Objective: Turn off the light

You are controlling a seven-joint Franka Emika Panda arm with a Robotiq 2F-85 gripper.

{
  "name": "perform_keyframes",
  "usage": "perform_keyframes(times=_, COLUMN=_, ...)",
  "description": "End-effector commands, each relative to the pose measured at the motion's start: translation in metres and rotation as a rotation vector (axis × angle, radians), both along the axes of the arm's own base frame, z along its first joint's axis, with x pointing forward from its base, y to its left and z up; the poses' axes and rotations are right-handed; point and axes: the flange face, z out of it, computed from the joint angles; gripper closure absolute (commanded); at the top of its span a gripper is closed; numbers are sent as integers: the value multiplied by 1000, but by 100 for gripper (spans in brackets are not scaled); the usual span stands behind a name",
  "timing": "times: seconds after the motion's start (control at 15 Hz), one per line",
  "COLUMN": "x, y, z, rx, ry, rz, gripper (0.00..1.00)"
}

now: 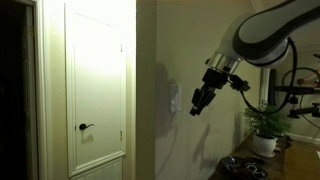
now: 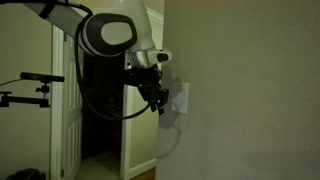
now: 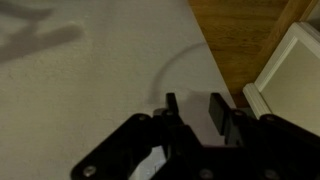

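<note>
The scene is dim. The light shows only as its small white switch plate (image 2: 181,97) on the beige wall, near the wall's corner. My gripper (image 2: 158,100) is close in front of the plate, just beside it, with its fingertips pointing mostly down. Whether it touches the plate I cannot tell. In an exterior view the gripper (image 1: 200,101) hangs near the wall and casts a shadow on it. In the wrist view the two black fingers (image 3: 193,108) stand apart with nothing between them, and wall, wood and white trim lie behind them. The plate is partly seen there.
A white panelled door (image 1: 95,90) with a black lever handle (image 1: 86,127) stands beside the wall. A potted plant (image 1: 265,125) sits on a dark cabinet under the arm. A tripod arm (image 2: 35,78) and an open dark doorway (image 2: 100,130) are behind the robot.
</note>
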Motion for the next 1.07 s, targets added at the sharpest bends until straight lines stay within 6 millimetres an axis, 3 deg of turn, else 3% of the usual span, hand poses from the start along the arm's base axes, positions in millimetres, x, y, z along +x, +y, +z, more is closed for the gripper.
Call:
perform_keyframes(times=0.0, x=19, y=4, z=7, rx=22, ry=-75, rz=-26, gripper=90)
perform_keyframes(times=0.2, x=27, y=-1, z=12, rx=19, ry=-122, rz=-42, gripper=99)
perform_keyframes(times=0.33, x=31, y=-4, z=15, rx=21, ry=-150, rz=-56, gripper=100)
perform_keyframes(times=0.6, x=39, y=-7, z=16, rx=36, ry=-188, rz=-81, gripper=95)
perform_keyframes(times=1.0, x=52, y=-10, z=13, rx=46, ry=-238, rz=-97, gripper=96)
